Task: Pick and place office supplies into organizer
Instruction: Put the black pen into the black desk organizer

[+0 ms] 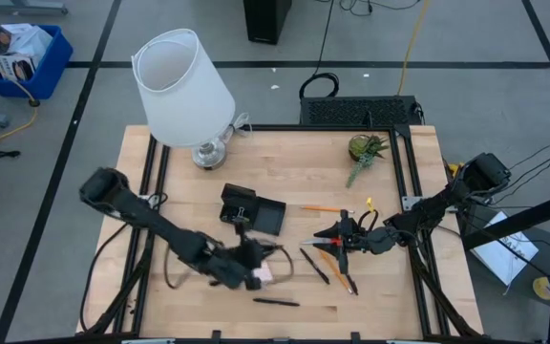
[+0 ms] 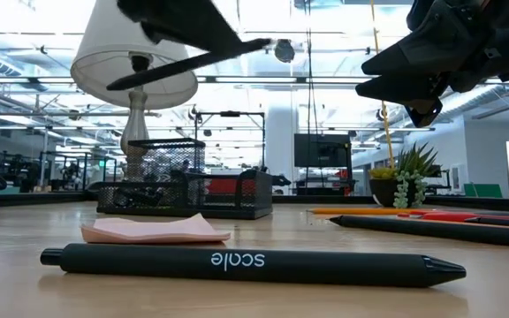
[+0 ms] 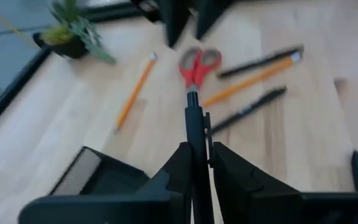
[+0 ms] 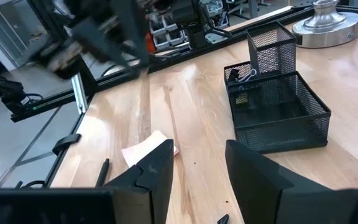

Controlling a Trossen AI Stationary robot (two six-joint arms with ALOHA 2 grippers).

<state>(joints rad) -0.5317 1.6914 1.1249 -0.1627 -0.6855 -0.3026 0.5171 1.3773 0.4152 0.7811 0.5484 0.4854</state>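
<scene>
- high view: left gripper (image 1: 248, 260) sits over the worktop's front-centre, just in front of the organizer (image 1: 254, 210), carrying a black pen (image 1: 271, 250); pink sticky-note pad (image 1: 262, 275) right beside it. Right gripper (image 1: 340, 232) hovers over the red scissors (image 1: 330, 239), with pens and an orange pencil (image 1: 323, 207) loose around it; another pen (image 1: 276, 302) lies near the front edge
- low view: carried pen (image 2: 188, 60) is up in the air, tilted, above the organizer (image 2: 184, 189). "scale" pen (image 2: 246, 261) and sticky pad (image 2: 153, 230) lie flat on the worktop. Right gripper (image 2: 418, 84) hangs above the right side, not touching anything
- left wrist view: fingers (image 3: 173, 171) pinch the pen (image 3: 195, 143) lengthwise; organizer corner (image 3: 92, 177) below, scissors (image 3: 197, 65) and pencils (image 3: 133, 93) beyond
- right wrist view: right fingers (image 4: 157, 165) spread apart, nothing between them; organizer (image 4: 277, 112) mesh tray already holds a small clip in the small low compartment beside its tall section
- step in hand, my read: transport of the pen to the organizer, pick done, place not yet
- next move needs: shift toward the back edge over the tall slot, tip the pen nearer upright, lower, then release
</scene>
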